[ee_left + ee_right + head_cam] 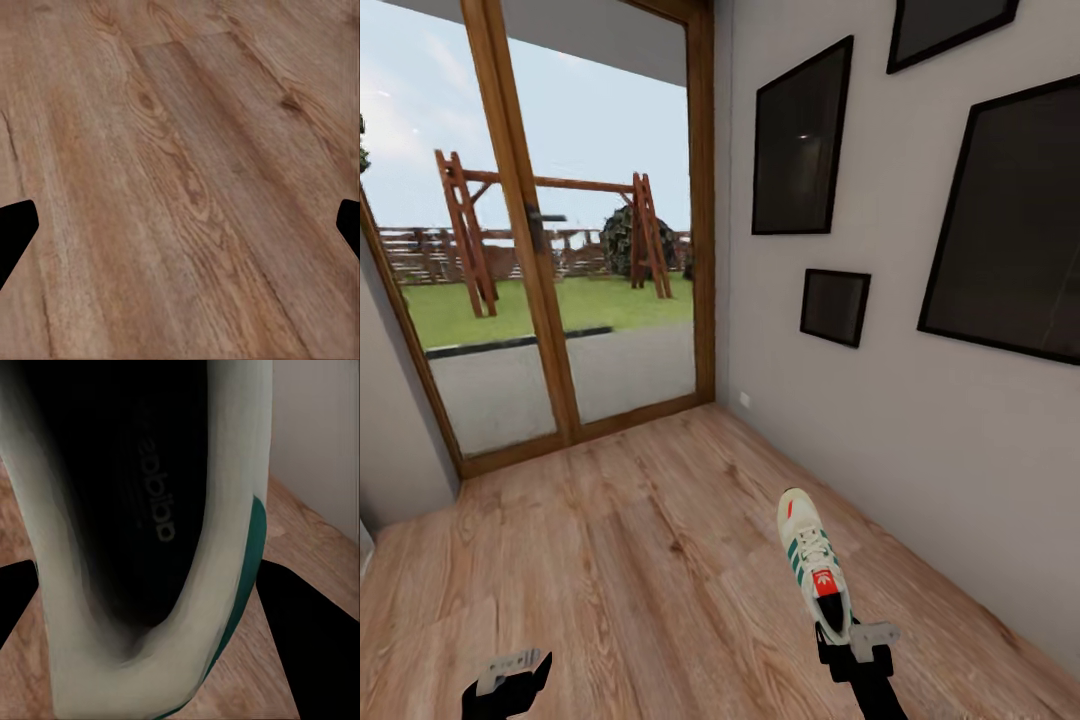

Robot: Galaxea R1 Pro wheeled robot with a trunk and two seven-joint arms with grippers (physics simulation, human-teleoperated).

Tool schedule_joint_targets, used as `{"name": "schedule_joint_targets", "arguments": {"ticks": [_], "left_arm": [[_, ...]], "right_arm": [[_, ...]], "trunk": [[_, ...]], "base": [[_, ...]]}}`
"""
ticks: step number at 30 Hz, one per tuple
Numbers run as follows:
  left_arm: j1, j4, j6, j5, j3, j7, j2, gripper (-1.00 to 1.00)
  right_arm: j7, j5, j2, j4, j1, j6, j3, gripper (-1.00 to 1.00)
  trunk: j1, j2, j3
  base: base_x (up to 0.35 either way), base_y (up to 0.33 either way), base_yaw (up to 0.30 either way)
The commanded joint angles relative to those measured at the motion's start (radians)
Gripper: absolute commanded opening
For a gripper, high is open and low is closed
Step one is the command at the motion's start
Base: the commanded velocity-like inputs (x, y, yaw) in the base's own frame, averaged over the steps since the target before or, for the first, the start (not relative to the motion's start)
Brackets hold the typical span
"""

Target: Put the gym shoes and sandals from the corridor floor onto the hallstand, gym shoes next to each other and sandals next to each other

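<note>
Right claw (pixel 838 640) is clamped on the heel of a shoe (pixel 813 562), holding it off the floor (pixel 630 560) with the toe pointing away toward the glass door (pixel 560 250). From the right wrist, the shoe (pixel 142 540) shows its dark inside and pale rim between the two black fingers (pixel 296 630), with the grey wall (pixel 315 427) behind. Left claw (pixel 510 672) hangs low at the left with its jaws apart; from its wrist, the black fingertips (pixel 15 232) sit at either edge over bare floor (pixel 180 180). Dark frames (pixel 800 140) hang on the wall (pixel 880 400) at right
</note>
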Motion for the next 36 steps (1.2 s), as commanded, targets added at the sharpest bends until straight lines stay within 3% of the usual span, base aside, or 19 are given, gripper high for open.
{"name": "schedule_joint_targets", "arguments": {"ticks": [1, 16, 36], "left_arm": [[-0.001, 0.001, -0.002, -0.003, 0.008, -0.008, 0.0, 1.0], [-0.001, 0.001, -0.002, -0.002, 0.009, -0.008, 0.0, 1.0], [-0.001, 0.001, -0.002, -0.002, 0.01, -0.008, 0.0, 1.0]], "right_arm": [[-0.002, 0.01, 0.001, 0.001, -0.001, -0.003, -0.005, -1.0], [-0.001, 0.01, 0.001, 0.001, -0.001, -0.003, -0.005, -1.0], [-0.001, 0.01, 0.001, 0.001, -0.001, -0.003, -0.004, -1.0]], "trunk": [[0.0, 0.0, -0.001], [0.0, 0.0, -0.001], [0.0, 0.0, -0.001]], "base": [[0.016, 0.014, -0.266], [0.009, 0.015, -0.266], [0.117, 0.274, -0.266]]}}
